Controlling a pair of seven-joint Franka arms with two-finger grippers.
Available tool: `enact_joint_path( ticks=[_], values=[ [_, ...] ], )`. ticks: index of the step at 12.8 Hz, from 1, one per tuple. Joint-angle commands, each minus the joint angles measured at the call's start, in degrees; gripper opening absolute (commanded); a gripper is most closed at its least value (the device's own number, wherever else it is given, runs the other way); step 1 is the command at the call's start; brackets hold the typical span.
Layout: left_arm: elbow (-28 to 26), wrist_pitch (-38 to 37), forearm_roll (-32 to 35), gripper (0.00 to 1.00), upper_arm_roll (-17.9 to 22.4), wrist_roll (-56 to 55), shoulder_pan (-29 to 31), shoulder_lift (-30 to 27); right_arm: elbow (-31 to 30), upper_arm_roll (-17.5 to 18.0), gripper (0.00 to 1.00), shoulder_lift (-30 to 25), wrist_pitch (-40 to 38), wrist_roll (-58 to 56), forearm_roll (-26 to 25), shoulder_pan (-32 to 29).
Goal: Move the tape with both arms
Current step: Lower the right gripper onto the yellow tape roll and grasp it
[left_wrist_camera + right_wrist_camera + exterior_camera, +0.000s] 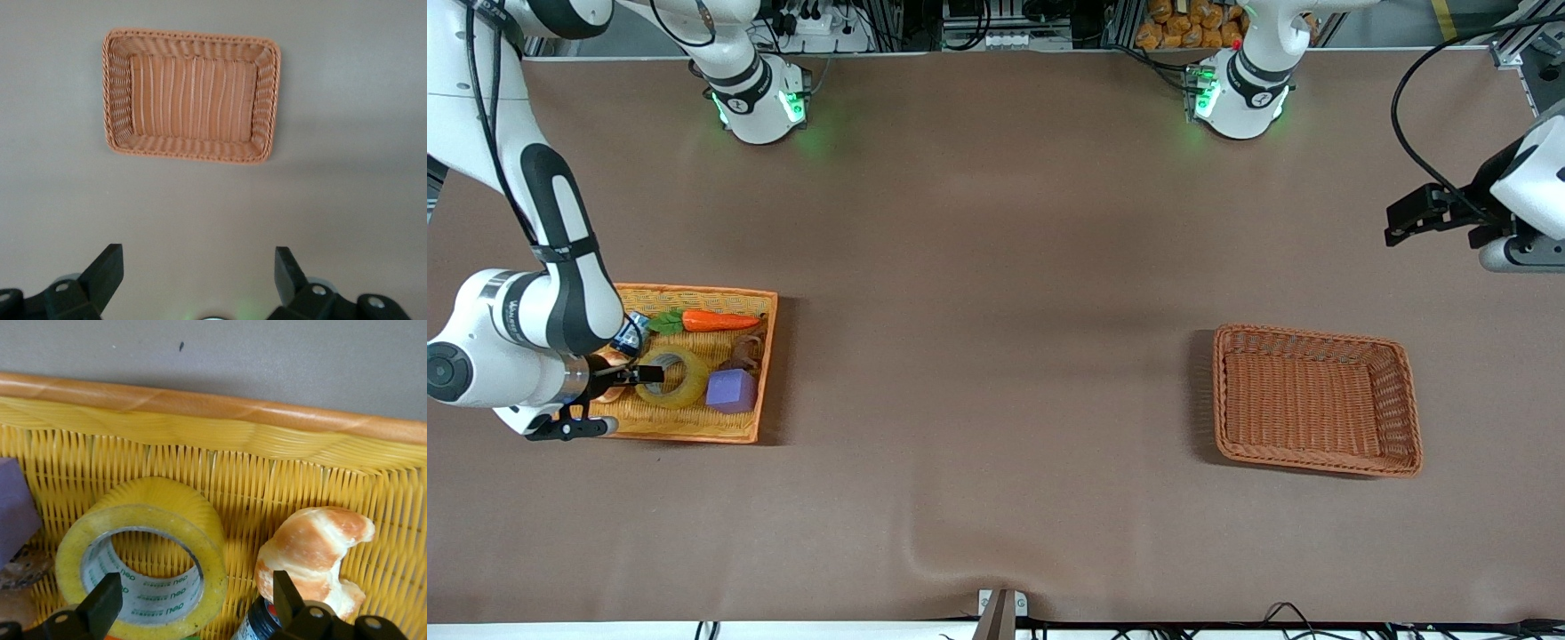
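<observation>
The tape point(673, 378), a yellow ring with a grey core, lies flat in the yellow basket point(694, 291) at the right arm's end of the table. My right gripper point(639, 374) is low over this basket and open. In the right wrist view one finger point(101, 603) is over the tape's point(143, 567) core. The other finger point(285, 597) is outside the ring, by the croissant point(313, 550), so the jaws straddle the ring's wall without gripping it. My left gripper point(1405, 224) waits open and empty, high over bare table at the left arm's end; it also shows in the left wrist view point(197, 267).
The yellow basket also holds a purple cube point(732, 391) beside the tape, a toy carrot point(716, 321), a small dark bottle point(257, 623) and a brown item point(744, 352). An empty brown wicker basket point(1316, 336) lies toward the left arm's end and shows in the left wrist view point(190, 37).
</observation>
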Motion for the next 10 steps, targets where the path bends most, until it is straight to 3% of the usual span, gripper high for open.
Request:
enact_joint_path(
  ticks=[1, 3, 4, 5, 6, 7, 10],
  values=[
    [0.11, -2.53, -1.03, 1.00, -0.41, 0.06, 0.56, -1.33, -1.67, 0.25, 1.00, -0.60, 0.43, -0.32, -0.88, -0.39],
    [0.11, -2.19, -1.12, 1.00, -0.49, -0.20, 0.47, -1.16, -2.80, 0.25, 1.00, -0.16, 1.48, -0.32, -0.44, -0.74],
    [0.11, -1.58, -1.12, 1.00, -0.50, -0.21, 0.47, -0.98, -3.51, 0.25, 0.57, -0.25, 2.62, -0.32, -0.44, -0.74],
    [-0.06, -1.31, -1.55, 1.00, -0.50, -0.47, 0.38, -0.72, -3.69, 0.25, 0.25, -0.25, 2.98, -0.23, -0.35, -0.83],
    [-0.15, -1.04, -2.34, 1.00, -0.50, -0.56, 0.47, -0.63, -3.69, 0.25, 0.10, -0.34, 2.98, -0.23, -0.35, -0.92],
    [-0.15, -0.95, -2.52, 1.00, -0.50, -0.56, 0.47, -0.37, -3.69, 0.25, 0.01, -0.42, 2.98, -0.23, -0.35, -0.92],
    [-0.85, -1.04, -2.96, 1.00, -0.58, -2.82, 0.29, -0.28, -3.43, 0.25, 0.00, -1.39, 2.72, -0.23, -0.35, -0.92]
  ],
)
